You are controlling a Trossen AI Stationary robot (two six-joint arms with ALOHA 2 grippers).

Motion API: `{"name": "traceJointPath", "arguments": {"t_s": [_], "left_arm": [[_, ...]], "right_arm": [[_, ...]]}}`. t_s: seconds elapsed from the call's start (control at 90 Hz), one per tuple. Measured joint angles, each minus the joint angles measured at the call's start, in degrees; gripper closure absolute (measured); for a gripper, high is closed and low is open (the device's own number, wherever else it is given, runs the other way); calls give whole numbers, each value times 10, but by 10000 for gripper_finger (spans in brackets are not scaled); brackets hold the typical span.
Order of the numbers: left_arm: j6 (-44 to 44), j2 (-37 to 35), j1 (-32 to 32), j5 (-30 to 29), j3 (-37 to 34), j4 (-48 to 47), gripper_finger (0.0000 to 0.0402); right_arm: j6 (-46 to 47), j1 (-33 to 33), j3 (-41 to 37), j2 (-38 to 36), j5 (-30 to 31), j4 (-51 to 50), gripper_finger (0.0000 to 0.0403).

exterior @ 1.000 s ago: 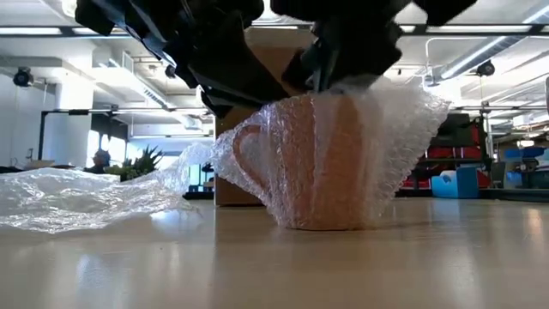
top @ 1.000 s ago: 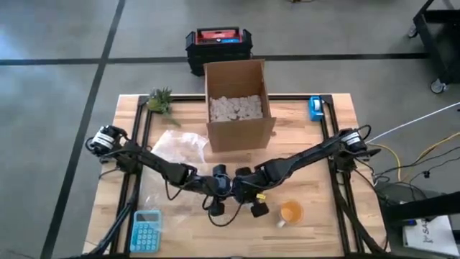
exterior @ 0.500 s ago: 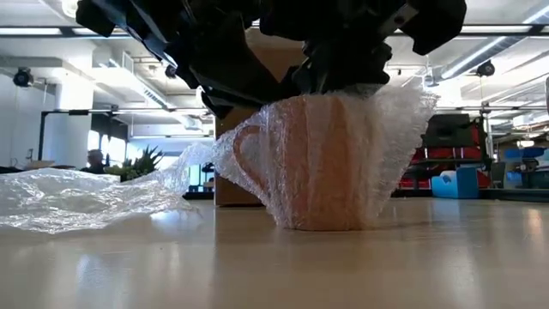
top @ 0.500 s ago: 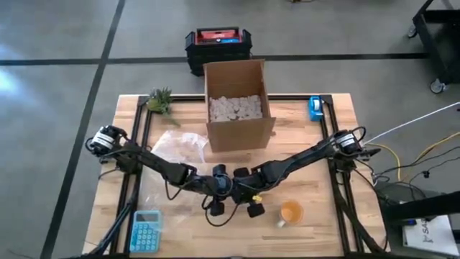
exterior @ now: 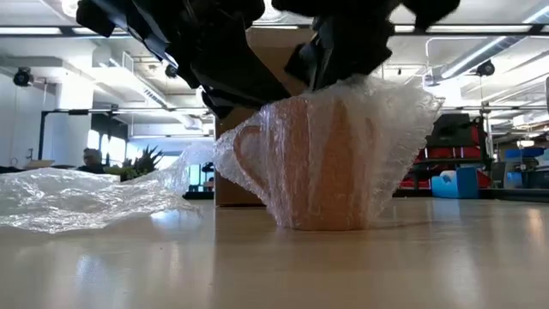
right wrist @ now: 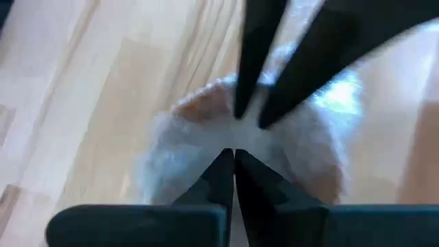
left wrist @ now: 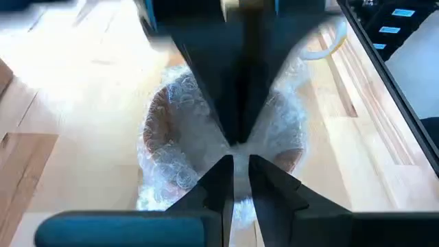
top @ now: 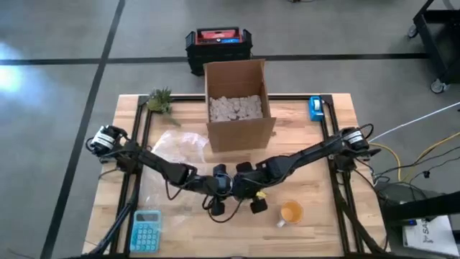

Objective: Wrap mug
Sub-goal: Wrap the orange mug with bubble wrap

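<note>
Wooden table [top: 316, 155], cardboard box [top: 237, 104] behind, both claws [top: 228, 196] pinched on bubble wrap [exterior: 390, 129] over mug [exterior: 317, 163], orange cup [top: 290, 212] beside.

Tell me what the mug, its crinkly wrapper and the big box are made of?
The mug looks like glazed ceramic: smooth orange-brown body with a thick handle. Its wrapper is clear plastic bubble wrap, dotted with little air pockets. The box seems plain brown cardboard, matte with open flaps.
</note>
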Motion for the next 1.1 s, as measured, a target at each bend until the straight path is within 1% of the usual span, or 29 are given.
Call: {"name": "traceJointPath", "arguments": {"t_s": [0.144,0.289,0.411,0.522,0.678,0.767,0.867,0.933,1.033,1.1], "left_arm": [[0,0,0,0,0,1,365],[0,0,0,0,0,1,365],[0,0,0,0,0,1,365],[0,0,0,0,0,1,365],[0,0,0,0,0,2,365],[0,0,0,0,0,2,365],[0,0,0,0,0,2,365],[0,0,0,0,0,2,365],[0,0,0,0,0,1,365],[2,0,0,0,0,0,365]], "right_arm": [[-4,0,-1,14,-3,26,400],[-5,1,-5,52,-7,42,400],[-4,1,-5,79,-10,44,400],[-5,0,-4,85,-10,41,400],[-6,0,18,61,-7,-5,400],[-5,1,34,31,-7,-54,400],[-3,1,52,-12,-9,-72,400],[15,1,52,-34,-10,-88,400],[71,1,51,-50,-13,-88,400],[80,1,51,-56,-31,-87,397]]}}
